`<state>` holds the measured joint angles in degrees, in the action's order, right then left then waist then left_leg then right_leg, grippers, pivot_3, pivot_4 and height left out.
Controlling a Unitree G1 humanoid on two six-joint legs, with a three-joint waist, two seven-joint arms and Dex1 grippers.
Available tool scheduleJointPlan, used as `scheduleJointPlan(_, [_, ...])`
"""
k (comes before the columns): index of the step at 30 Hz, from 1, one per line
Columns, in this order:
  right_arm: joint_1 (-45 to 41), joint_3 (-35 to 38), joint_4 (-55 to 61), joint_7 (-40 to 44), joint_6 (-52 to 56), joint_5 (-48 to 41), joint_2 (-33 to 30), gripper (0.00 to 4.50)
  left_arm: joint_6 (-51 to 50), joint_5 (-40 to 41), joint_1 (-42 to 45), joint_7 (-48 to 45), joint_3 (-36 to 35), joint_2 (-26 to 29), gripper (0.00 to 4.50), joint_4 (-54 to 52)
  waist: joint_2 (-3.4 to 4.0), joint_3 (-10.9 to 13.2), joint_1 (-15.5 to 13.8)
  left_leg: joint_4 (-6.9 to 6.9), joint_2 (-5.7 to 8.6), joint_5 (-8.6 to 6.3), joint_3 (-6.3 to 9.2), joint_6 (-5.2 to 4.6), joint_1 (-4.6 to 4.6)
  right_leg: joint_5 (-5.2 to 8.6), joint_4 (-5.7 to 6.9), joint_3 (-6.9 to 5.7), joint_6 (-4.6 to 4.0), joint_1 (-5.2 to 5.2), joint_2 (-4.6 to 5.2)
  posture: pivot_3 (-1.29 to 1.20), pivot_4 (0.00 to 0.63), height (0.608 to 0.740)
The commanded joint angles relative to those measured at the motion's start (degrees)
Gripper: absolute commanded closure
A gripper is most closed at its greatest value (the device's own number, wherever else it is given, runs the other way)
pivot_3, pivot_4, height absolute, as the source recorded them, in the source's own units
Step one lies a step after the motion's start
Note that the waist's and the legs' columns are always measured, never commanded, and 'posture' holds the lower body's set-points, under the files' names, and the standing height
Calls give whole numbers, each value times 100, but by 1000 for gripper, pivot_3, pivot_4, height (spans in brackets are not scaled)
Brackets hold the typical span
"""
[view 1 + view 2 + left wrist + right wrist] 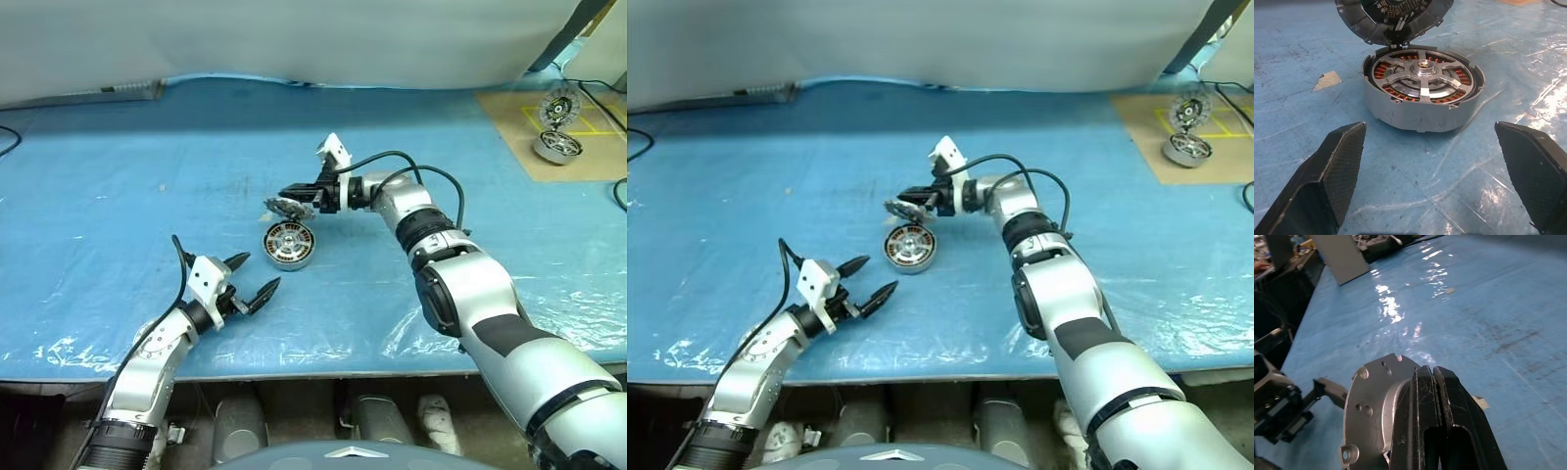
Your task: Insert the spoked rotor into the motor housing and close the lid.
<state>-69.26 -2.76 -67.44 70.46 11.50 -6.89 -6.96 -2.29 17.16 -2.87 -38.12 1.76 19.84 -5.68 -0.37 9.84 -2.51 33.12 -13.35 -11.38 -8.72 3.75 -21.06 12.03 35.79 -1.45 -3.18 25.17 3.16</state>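
The motor housing (289, 245) sits on the blue table cover, a squat silver cup with copper windings. The spoked rotor (1423, 68) lies inside it, its silver spokes and hub level with the rim. The lid (287, 208), a grey ribbed disc, hangs tilted just above and behind the housing. My right gripper (297, 199) is shut on nothing, its fingers against the lid's back. My left gripper (261, 271) stands open a short way in front of the housing, pointing at it, with nothing between its fingers (1337, 161).
A tan board (588, 157) at the back right carries another spoked wheel (559, 106) and a round silver part (556, 147). A small scrap (1327, 81) lies on the cover beside the housing. The table's front edge runs just behind my left wrist.
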Motion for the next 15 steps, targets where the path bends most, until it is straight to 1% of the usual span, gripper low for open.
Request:
scheduleJointPlan(1, [196,-106,473,346,154,-1,53,4482,110,15,-56,24,-84,22,0,-293,0,0,-1,0,-1,0,0,0,0,0,0,0,-1,0,0,0,150,740])
scheduleJointPlan(8, [1243,-435,1701,313,654,20,32,4482,38,28,-44,2,-46,35,0,-335,0,0,-16,1,0,0,0,0,1,0,-1,-1,-1,-3,0,0,150,740])
scheduleJointPlan(15, [2162,-539,3075,-346,1065,-71,93,4482,-24,39,-2,-37,-26,50,0,-335,1,-2,-11,2,-1,0,-1,2,18,-1,1,1,-2,-13,-1,0,150,740])
